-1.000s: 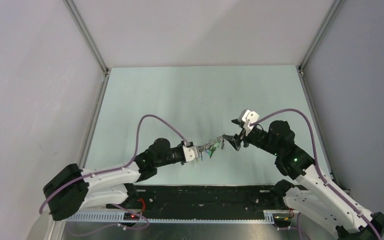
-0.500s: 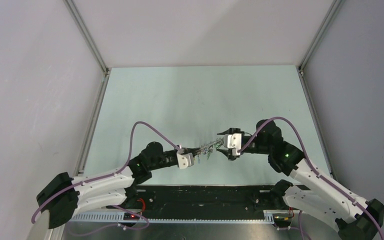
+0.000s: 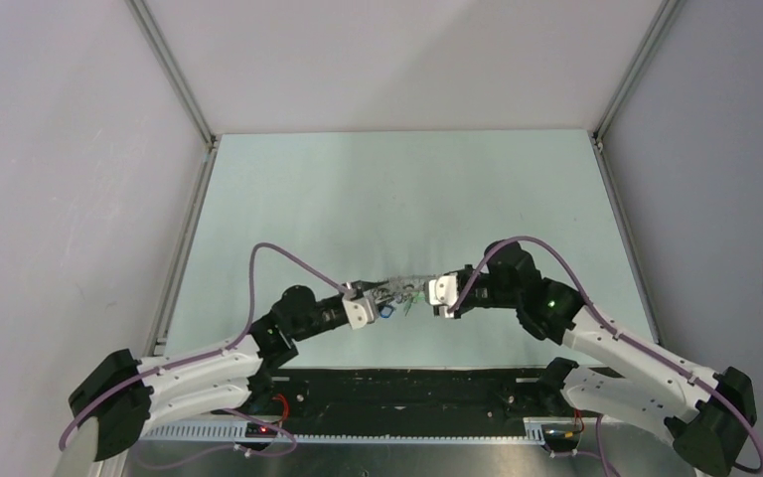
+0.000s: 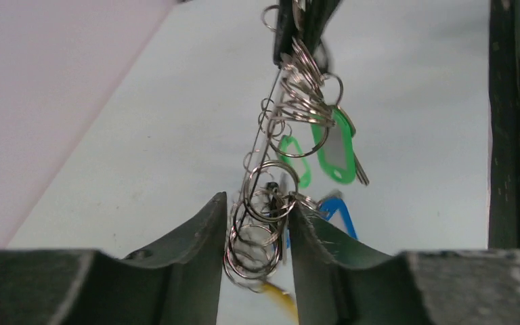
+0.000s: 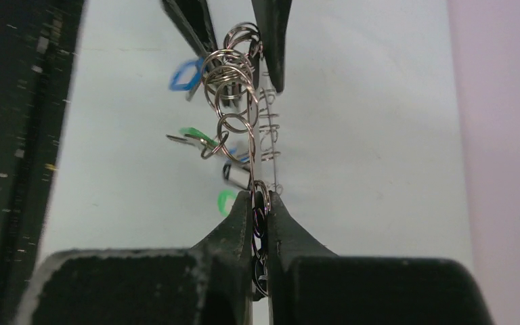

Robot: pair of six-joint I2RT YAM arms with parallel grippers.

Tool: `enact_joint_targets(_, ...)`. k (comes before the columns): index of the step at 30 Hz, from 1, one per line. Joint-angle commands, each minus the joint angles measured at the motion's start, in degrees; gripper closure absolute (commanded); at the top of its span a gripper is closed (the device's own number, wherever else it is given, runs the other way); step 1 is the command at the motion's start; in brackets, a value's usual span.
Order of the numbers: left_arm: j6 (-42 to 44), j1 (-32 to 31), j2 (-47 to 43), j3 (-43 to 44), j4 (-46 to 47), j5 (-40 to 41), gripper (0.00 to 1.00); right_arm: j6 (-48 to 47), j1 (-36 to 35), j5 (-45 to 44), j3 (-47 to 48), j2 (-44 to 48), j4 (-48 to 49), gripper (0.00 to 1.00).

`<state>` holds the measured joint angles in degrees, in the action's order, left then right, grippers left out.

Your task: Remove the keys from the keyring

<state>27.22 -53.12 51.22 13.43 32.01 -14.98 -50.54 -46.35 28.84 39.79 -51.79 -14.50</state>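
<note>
Left gripper [image 4: 257,203] narrowly parted around split rings of keys [image 4: 261,233]. Right gripper [image 5: 258,198] nearly closed, clamping keyring [image 5: 253,162] edge. Bunch hangs between both above table [image 3: 358,199]. Green tag [image 4: 335,152], blue tag [image 4: 335,210] dangle; tag insert unreadable.

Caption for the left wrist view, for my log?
Left claw is parted around one end of the keyring and right claw grips the other, green tags and a blue tag dangling from small split rings between them.
</note>
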Motion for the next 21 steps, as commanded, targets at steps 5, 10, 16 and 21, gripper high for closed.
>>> enact_joint_targets(5, -15.2, 3.2, -3.6, 1.4, 9.4, 10.5, 0.46, -6.3, 0.4, -18.4, 2.1, 5.4, 11.5, 1.00)
enact_joint_targets(10, -24.9, 6.9, -7.1, -0.2, 9.4, 19.9, 0.13, -9.6, 0.0, -24.2, 2.1, 5.7, 16.5, 1.00)
enact_joint_targets(16, -28.7, 7.1, -8.1, -1.4, 12.2, 24.2, 0.02, -14.7, -1.3, -26.3, 2.1, 5.7, 22.3, 1.00)
enact_joint_targets(21, -28.6, 7.1, -4.5, -0.6, 16.0, 10.2, 0.17, -17.2, -2.0, -23.9, 2.1, 4.7, 24.8, 1.00)
